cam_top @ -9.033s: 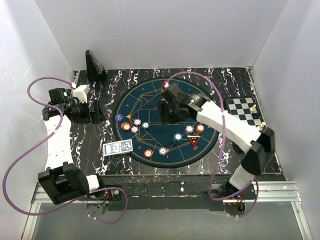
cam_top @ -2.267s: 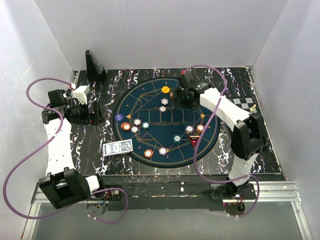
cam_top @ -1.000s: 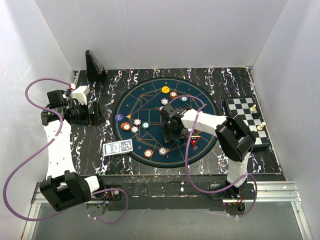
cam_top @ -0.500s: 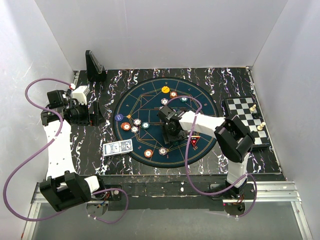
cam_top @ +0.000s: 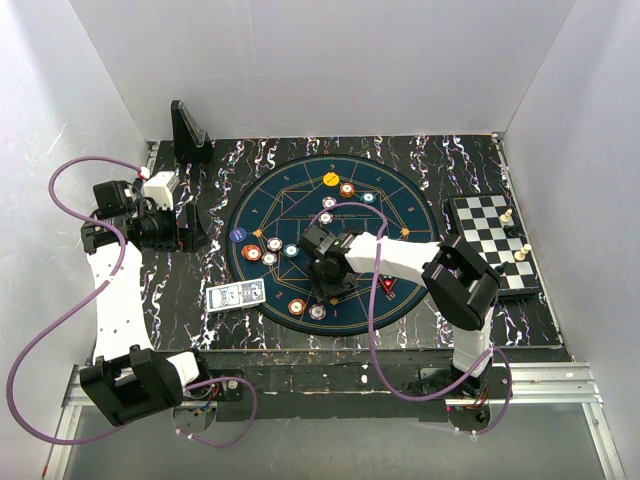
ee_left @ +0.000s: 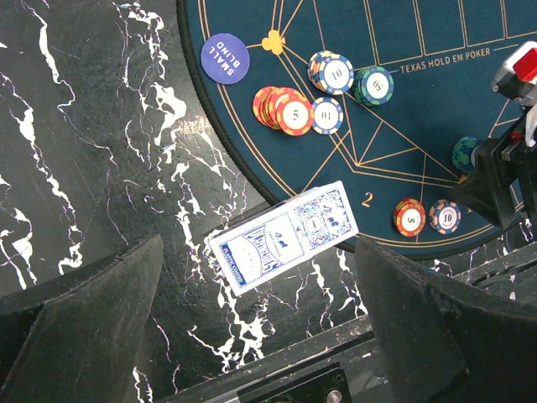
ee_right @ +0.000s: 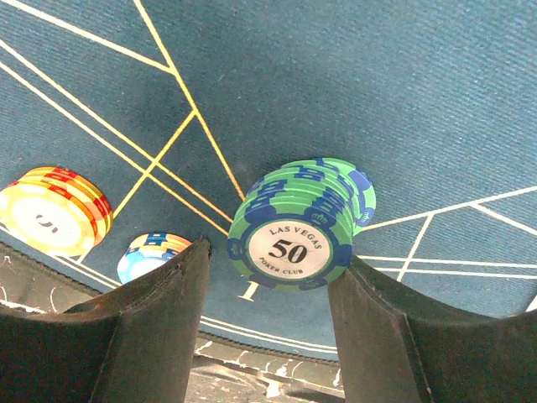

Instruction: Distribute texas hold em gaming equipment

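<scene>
A black marbled table (cam_top: pixel 470 160) inside white walls carries one round blue poker mat (cam_top: pixel 290 200). From above, one block of playing cards (cam_top: pixel 236 295) lies just off the mat's near-left rim. One triangular marker (cam_top: pixel 387 283) sits on the mat's right part, one chessboard (cam_top: pixel 488 235) lies far right, and one black stand (cam_top: pixel 187 130) is at the back left. The right gripper (cam_top: pixel 325 280) is down at the mat's middle, its arm hiding whatever lies under it. Since half a second ago it has come left and nearer, and the white chip (cam_top: pixel 317 312) by the near rim has shifted likewise. The left gripper (cam_top: pixel 188 228) hangs off the mat at the left.

In the left wrist view its jaws are spread wide around nothing, with the cards far below. Seven chip stacks show there, plus one small-blind disc (ee_left: pixel 225 58).

The right wrist view shows three stacks. The green stack (ee_right: pixel 302 225) stands on the mat between the fingers (ee_right: pixel 377 336), the right one against it, the left just beside. Whether they pinch it I cannot tell.
</scene>
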Available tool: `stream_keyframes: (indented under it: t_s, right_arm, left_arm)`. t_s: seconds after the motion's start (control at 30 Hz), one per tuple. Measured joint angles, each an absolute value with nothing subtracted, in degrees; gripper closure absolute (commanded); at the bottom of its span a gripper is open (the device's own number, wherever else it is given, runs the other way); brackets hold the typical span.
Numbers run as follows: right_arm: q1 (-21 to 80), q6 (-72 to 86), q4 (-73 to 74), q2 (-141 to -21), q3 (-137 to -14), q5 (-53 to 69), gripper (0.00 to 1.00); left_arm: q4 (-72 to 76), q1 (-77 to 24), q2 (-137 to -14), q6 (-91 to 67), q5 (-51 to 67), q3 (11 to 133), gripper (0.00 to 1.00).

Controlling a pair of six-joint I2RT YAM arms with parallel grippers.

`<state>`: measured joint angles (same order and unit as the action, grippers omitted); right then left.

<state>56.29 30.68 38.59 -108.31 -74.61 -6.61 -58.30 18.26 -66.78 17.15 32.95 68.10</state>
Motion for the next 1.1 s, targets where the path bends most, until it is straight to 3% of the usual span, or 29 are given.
stream_keyframes:
  t_s: [0.5, 1.1]
  right_arm:
    - [54.3, 28.84, 41.45, -111.53, -80.71, -8.27, 0.28]
    - [53.58, 28.08, 41.63, -112.09, -80.71, -9.26, 0.43]
  left_arm:
    - [-58.26, 18.26, -66.78, 17.17, 32.77, 67.94, 0.0]
    - [-58.22, 18.26, -66.78, 17.39, 32.38, 67.85, 0.0]
